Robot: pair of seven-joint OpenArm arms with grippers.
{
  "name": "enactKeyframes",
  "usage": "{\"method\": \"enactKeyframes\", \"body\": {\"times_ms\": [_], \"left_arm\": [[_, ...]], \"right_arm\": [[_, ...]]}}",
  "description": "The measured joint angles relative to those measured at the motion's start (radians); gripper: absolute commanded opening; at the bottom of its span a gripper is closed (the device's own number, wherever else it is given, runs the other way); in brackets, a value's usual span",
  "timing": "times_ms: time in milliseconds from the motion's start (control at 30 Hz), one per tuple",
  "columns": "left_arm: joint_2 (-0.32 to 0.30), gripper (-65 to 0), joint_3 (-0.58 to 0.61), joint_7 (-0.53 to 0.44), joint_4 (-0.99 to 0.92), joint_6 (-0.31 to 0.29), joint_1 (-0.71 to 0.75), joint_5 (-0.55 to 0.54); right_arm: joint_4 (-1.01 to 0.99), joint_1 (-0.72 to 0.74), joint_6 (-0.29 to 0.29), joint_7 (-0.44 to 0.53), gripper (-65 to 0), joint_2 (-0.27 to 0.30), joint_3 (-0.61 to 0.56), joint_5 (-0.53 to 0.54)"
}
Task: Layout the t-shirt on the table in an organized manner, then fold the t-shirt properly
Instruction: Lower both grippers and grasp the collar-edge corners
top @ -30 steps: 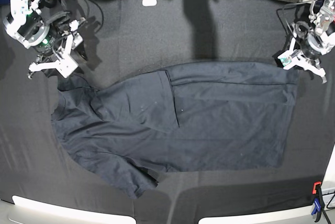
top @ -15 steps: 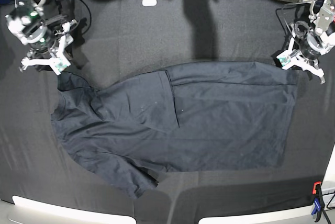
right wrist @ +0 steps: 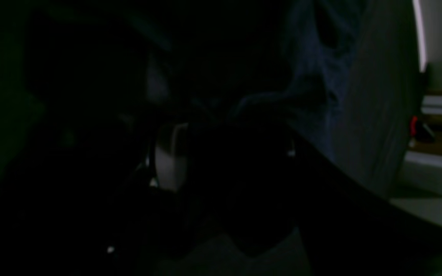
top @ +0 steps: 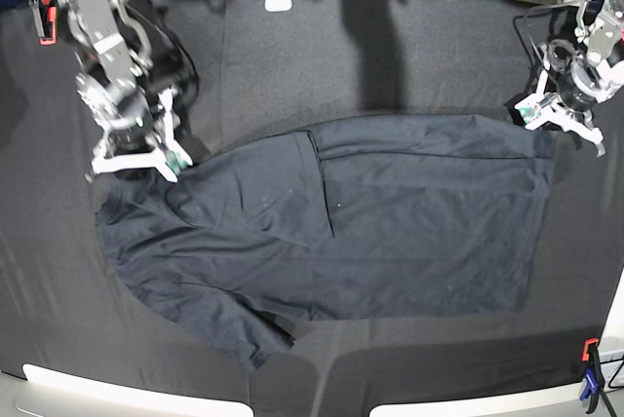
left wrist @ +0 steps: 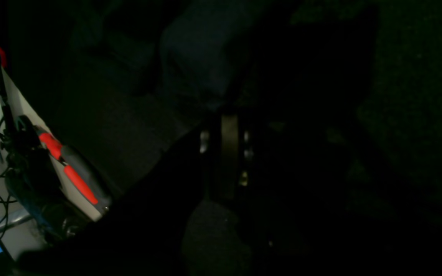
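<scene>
Black cloth covers the table (top: 390, 56) from edge to edge, and on it the t-shirt (top: 390, 232) lies spread with its long axis running left to right across the base view. Note that the shirt is only partly ordered: the hem end toward the view's right is flat and square, while the collar and sleeve end toward the view's left is bunched, with one sleeve trailing toward the near edge. Your right gripper (top: 136, 159) stands with its jaws partly open directly over that bunched upper corner, at or just above the fabric; contact cannot be confirmed from the base view, and the right wrist view is too dark to settle it. Your left gripper (top: 561, 115) hangs at the opposite upper corner by the hem, jaws closed and, as far as can be seen, pinching the shirt's corner. Judge the right arm the nearer to the disorder; the next correction probably runs from that corner outward, away from the hem.
</scene>
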Motion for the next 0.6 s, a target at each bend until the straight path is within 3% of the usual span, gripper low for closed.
{"method": "enactKeyframes", "body": {"times_ms": [100,267,433,533,600], "left_arm": [[0.000,-65.0,0.000,-0.001,0.000,0.000,0.000,0.000],[0.000,-65.0,0.000,0.000,0.000,0.000,0.000,0.000],[0.000,-65.0,0.000,0.000,0.000,0.000,0.000,0.000],[0.000,-65.0,0.000,0.000,0.000,0.000,0.000,0.000],[0.000,-65.0,0.000,0.000,0.000,0.000,0.001,0.000]], "right_arm": [[-0.004,0.023,-0.001,-0.059,-34.9,0.001,-0.003,0.000],[-0.005,0.010,-0.002,-0.058,-36.5,0.031,-0.003,0.000],[-0.006,-0.022,-0.001,-0.078,-50.7,0.090,-0.003,-0.003],[-0.014,-0.024,-0.005,-0.097,-64.1,0.105,-0.003,0.001],[-0.014,-0.029,-0.039,-0.097,-65.0,0.101,-0.003,-0.001]]}}
